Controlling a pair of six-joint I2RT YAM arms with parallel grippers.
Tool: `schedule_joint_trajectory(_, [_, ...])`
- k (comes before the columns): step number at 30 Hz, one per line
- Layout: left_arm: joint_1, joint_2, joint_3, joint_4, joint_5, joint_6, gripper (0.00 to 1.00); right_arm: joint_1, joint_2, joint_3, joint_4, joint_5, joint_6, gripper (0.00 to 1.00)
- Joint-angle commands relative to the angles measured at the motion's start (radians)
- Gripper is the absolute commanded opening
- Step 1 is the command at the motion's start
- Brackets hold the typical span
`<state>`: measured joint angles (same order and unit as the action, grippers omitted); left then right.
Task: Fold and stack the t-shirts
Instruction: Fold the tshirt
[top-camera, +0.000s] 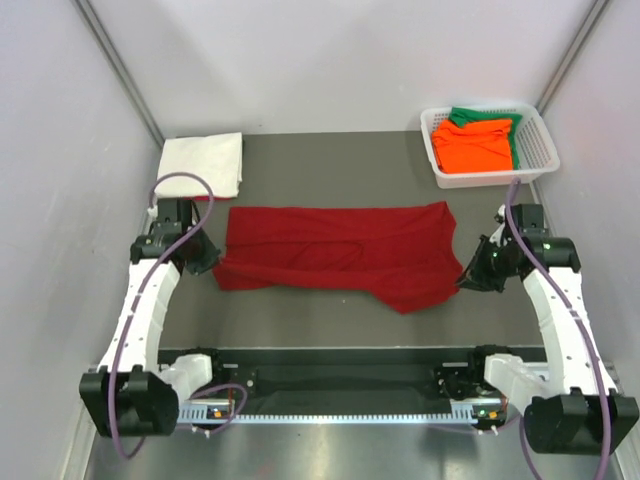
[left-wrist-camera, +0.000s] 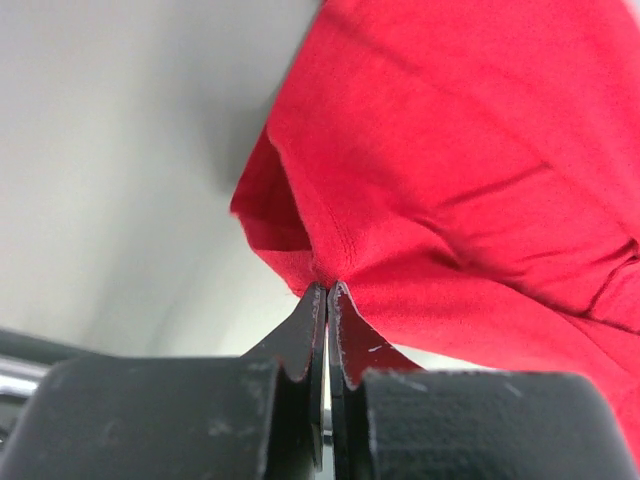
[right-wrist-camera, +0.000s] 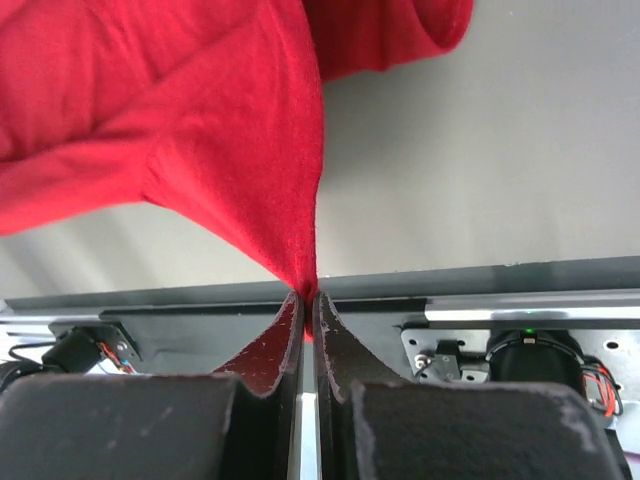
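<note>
Left jaws: pinching the dark red t-shirt (left-wrist-camera: 450, 150) by a thin edge.
Right jaws: pinching its opposite edge.
Risk: we judge either shallow bite may slip if the cloth is stretched between them.

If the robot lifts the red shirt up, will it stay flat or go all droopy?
Probably droopy: the red shirt wrinkles and stretches into a peak where the right end effector pinches it. It likely sags in the middle, held only at two edges.
</note>
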<state>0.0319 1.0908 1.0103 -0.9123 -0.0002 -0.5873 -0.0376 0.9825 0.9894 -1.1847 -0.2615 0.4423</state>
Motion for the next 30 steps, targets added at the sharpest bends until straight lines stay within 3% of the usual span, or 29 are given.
schedule_joint_trajectory(1, [0.000,-0.098,-0.106,-0.016,-0.046,-0.075,0.00,-0.007,-0.097,0.035,-0.036,0.010,0.021,0.00])
schedule_joint_trajectory(9, [-0.001,-0.380,-0.306,-0.013,-0.115,-0.206,0.00,-0.005,-0.294,-0.073,0.037,-0.038,0.084,0.00])
schedule_joint_trajectory(19, [-0.001,-0.474,-0.269,-0.214,-0.192,-0.318,0.00,-0.005,-0.458,-0.032,-0.065,-0.024,0.090,0.00])
schedule_joint_trajectory(30, [0.000,-0.496,-0.303,-0.195,-0.170,-0.352,0.00,-0.007,-0.527,-0.046,-0.139,-0.031,0.047,0.00])
